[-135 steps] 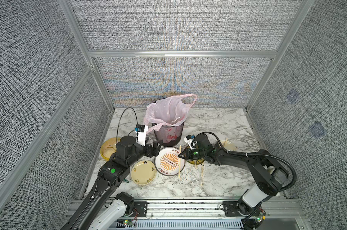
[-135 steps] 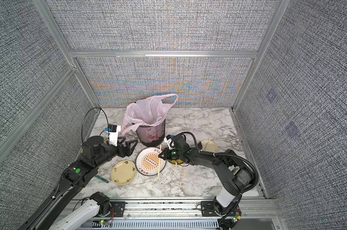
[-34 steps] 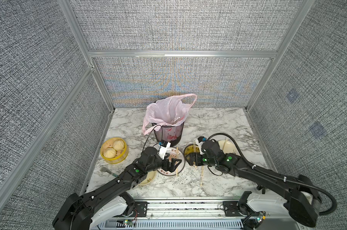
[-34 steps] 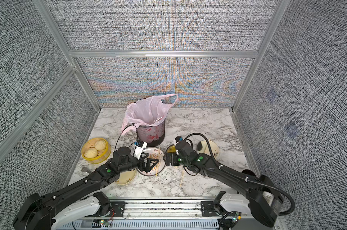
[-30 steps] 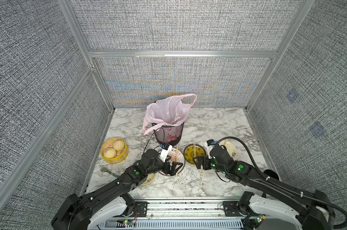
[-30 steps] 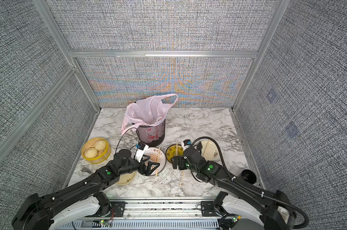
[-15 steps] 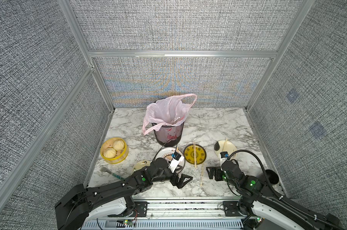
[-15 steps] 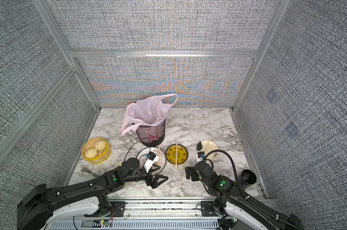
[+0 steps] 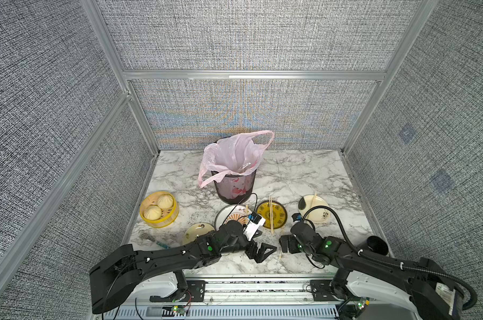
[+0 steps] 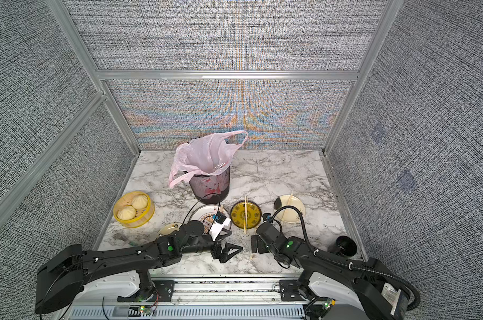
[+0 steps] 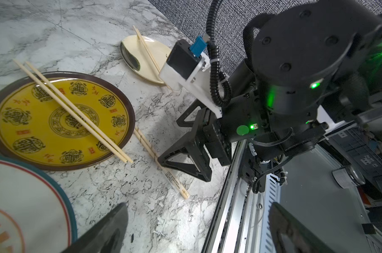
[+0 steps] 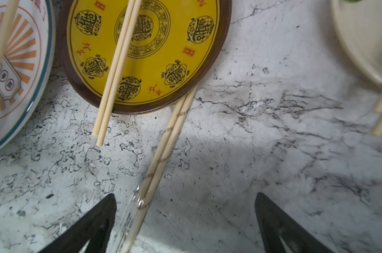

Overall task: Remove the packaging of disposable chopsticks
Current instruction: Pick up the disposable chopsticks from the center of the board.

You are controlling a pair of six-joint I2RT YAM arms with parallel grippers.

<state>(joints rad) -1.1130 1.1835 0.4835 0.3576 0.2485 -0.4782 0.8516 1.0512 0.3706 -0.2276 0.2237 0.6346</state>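
Note:
One pair of disposable chopsticks point(image 12: 163, 149) lies on the marble in its clear packaging point(image 12: 128, 219), just in front of the yellow plate point(image 9: 279, 214). My right gripper point(image 12: 184, 197) hangs open over its near end, the sleeve lying close to one finger. In both top views the right gripper point(image 9: 282, 245) stands above that pair point(image 10: 252, 256). My left gripper point(image 9: 266, 253) is open and empty beside it, near the table's front edge; in the left wrist view the wrapped pair point(image 11: 161, 162) lies ahead of the left gripper point(image 11: 197, 206). Bare chopsticks point(image 9: 270, 214) rest on the yellow plate.
A mesh bin lined with a pink bag point(image 9: 236, 180) stands at the middle back. A yellow steamer with two buns point(image 9: 158, 210) sits left. An orange-striped plate point(image 9: 223, 217), a small cream plate point(image 9: 198, 235), a white plate point(image 9: 322, 217) with chopsticks and a black cup point(image 9: 376, 245) are around.
Over the last second both arms drew back from the plates toward the front edge. Both grippers are open, and the right one now hangs over the wrapped pair.

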